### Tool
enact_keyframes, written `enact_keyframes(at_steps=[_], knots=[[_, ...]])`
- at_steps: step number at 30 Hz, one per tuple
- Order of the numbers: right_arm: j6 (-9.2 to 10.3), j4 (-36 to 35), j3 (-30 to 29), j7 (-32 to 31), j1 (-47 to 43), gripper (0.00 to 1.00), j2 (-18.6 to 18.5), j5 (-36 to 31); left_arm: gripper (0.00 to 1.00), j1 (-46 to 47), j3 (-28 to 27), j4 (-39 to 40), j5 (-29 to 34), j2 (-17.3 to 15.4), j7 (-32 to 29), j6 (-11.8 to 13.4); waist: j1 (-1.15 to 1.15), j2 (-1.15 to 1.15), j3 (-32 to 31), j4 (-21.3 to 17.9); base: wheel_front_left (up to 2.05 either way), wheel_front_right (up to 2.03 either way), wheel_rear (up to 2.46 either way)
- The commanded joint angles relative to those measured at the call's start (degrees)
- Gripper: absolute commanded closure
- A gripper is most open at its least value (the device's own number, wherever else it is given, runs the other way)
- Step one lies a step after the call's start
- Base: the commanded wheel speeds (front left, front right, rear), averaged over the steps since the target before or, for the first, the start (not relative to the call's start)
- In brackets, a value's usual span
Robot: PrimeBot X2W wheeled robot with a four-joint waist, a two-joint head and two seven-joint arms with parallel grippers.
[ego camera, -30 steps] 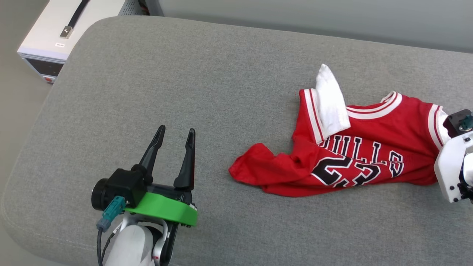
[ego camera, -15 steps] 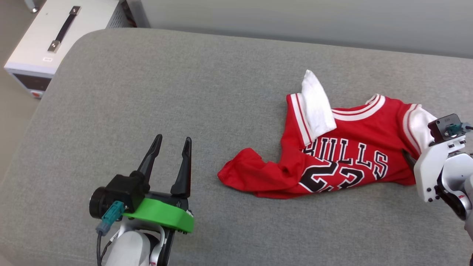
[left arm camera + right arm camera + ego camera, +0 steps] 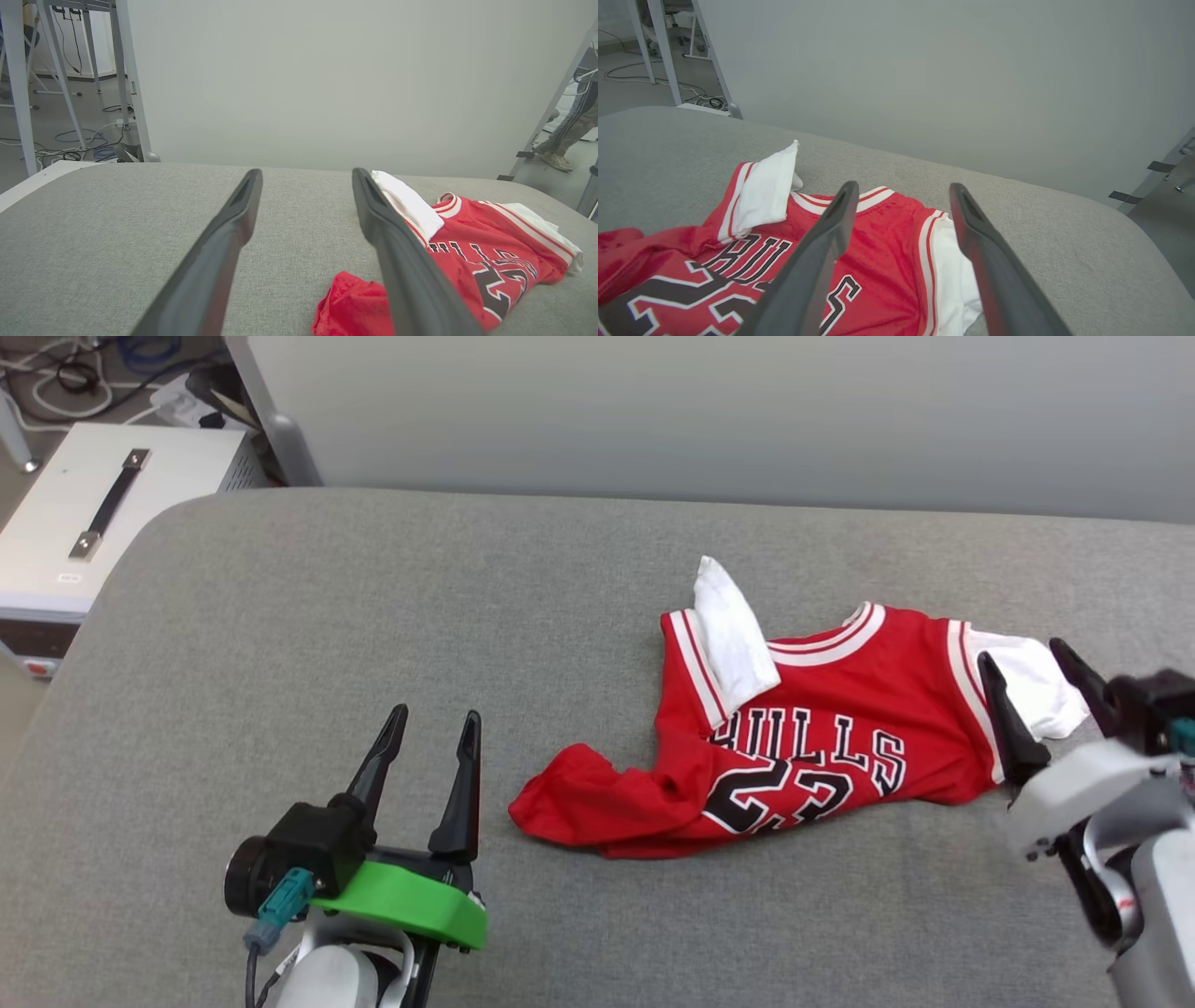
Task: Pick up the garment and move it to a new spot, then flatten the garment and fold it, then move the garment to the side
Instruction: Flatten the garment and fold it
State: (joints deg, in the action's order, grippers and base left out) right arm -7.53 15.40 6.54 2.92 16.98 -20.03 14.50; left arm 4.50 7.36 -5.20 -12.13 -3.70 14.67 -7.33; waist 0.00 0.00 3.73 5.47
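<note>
On the right half of the grey cushion (image 3: 373, 597) lies the garment (image 3: 822, 747), front side up and rumpled, with its black lettering and number upright in the head view. One white sleeve (image 3: 733, 635) is folded over onto the chest beside the striped collar. The other white sleeve (image 3: 1032, 691) spreads out on the cushion at the shirt's far right end. The red hem end is bunched into a loose point that reaches toward the middle of the cushion. The right gripper (image 3: 1020, 651) is at that right end with its two dark fingers spread wide and nothing between them. In the head view they stand on either side of the white sleeve, and whether they touch the cloth cannot be told. The left gripper (image 3: 437, 713) hangs over bare cushion well to the left of the hem, fingers apart, empty and pointing away from the robot. A white case (image 3: 56, 513) with a black handle sits beyond the cushion's left corner, with cables on the floor behind it. A pale wall (image 3: 653, 411) runs along the far side. A person's trousered leg and shoe (image 3: 572, 121) show at the far right of the left wrist view.
</note>
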Motion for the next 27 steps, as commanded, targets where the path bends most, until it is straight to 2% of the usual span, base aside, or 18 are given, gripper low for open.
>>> enact_keyframes(at_steps=[1, 7, 11, 20, 25, 27], knots=[[0.04, -1.45, -1.54, 1.61, -2.44, 0.00, 1.83, -1.03, 0.00, -0.96, -0.20, 0.20, -0.12, 0.15, 0.33, -0.15, 0.00, 0.00, -1.30, -1.05, 0.00, 0.00, 0.00], [0.04, -7.01, -5.74, 6.88, -10.16, 0.00, 9.69, -3.49, 0.00, -2.47, -0.06, 0.05, -0.36, 0.37, 0.33, -0.15, 0.00, 0.00, -2.08, -1.95, 0.00, 0.00, 0.00], [0.04, -8.57, -6.67, 8.55, -12.86, 0.00, 12.59, -4.85, 0.00, -3.18, -0.52, -1.42, -0.01, 0.44, 0.33, -0.15, 0.00, 0.00, -2.54, -2.43, 0.00, 0.00, 0.00], [0.04, -10.51, -6.85, 8.82, -13.84, 0.00, 14.30, -6.09, 0.00, -2.63, -0.48, -1.75, -1.30, 0.57, 0.33, -0.15, 0.00, 0.00, -1.48, -3.33, 0.00, 0.00, 0.00], [0.04, -11.18, -6.85, 8.69, -13.51, 0.00, 14.86, -6.11, 0.00, 0.85, 2.47, -4.18, -2.64, -1.89, 0.19, -0.15, 0.00, 0.00, 0.32, -4.65, 0.00, 0.00, 0.00], [0.04, -11.44, -6.90, 8.67, -13.38, 0.00, 15.13, -6.08, 0.00, 3.86, 4.71, -5.89, -4.28, -3.45, -1.67, -0.15, 0.00, 0.00, 1.42, -5.21, 0.00, 0.00, 0.00]])
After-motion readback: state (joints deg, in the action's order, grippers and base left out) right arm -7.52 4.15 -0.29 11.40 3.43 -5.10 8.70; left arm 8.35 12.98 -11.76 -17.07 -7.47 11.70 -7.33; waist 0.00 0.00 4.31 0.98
